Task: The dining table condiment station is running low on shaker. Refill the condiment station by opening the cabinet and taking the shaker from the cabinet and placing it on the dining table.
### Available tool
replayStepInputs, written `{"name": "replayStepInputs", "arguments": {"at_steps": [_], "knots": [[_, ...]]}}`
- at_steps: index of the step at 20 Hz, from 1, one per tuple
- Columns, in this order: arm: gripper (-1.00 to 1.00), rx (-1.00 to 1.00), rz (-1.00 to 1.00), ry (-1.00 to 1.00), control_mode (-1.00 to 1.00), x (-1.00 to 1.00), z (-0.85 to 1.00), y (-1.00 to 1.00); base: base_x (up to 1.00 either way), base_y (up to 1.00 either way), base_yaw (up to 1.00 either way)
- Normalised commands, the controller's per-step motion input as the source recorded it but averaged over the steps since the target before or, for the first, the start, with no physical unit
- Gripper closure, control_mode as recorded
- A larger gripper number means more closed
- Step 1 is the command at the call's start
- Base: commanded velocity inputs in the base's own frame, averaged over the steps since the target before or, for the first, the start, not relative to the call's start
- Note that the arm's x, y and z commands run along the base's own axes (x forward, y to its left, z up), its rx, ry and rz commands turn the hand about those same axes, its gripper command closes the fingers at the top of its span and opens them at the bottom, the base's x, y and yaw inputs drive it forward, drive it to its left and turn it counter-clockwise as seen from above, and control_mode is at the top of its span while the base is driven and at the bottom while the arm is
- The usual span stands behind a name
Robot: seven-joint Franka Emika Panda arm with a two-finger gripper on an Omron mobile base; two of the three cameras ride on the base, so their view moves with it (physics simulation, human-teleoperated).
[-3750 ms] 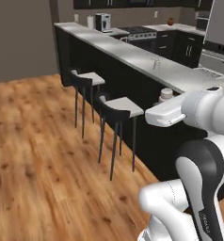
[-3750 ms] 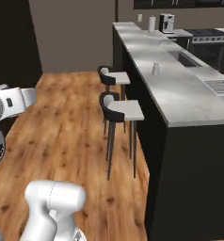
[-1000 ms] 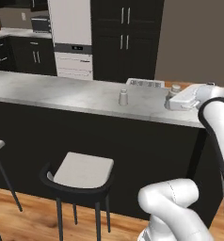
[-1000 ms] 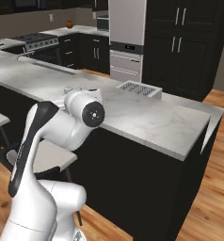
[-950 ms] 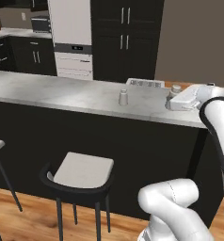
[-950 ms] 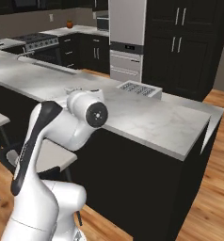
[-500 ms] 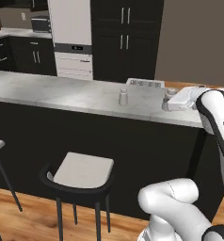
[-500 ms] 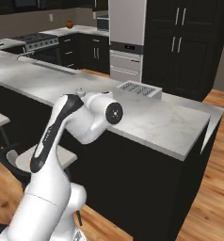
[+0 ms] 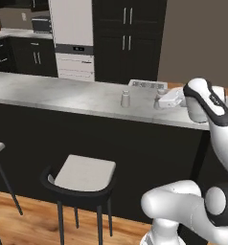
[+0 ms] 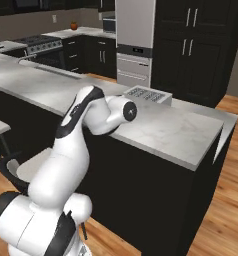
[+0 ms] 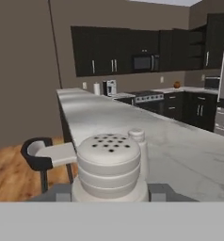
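gripper (image 9: 160, 101) gripping shaker (image 11: 108, 164) upright | hovering over dining table (image 9: 77, 98) | second shaker (image 9: 125, 99) sitting just beyond

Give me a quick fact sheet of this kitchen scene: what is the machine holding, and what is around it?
Setting: rendered dark kitchen, wooden floor
Tool: closed around the shaker
Shaker: off-white, holes in its cap, upright between the tool's tips
Position: over the dining table; contact with the top cannot be told
Second shaker: stands upright on the same marble top, just beyond the held one
Stool: black frame, pale seat, in front of the table
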Motion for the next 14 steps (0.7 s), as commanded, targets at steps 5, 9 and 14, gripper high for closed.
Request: {"name": "replayStepInputs", "arguments": {"at_steps": [5,9,14], "knots": [[1.00,-0.07,0.02,-0.06,-1.00,0.64,-0.35,0.04,0.00,0.00,0.00],[1.00,-0.04,0.03,0.07,-1.00,0.72,-0.22,0.01,0.00,0.00,0.00],[1.00,0.00,0.09,0.04,-1.00,0.68,-0.19,0.00,0.00,0.00,0.00]]}}
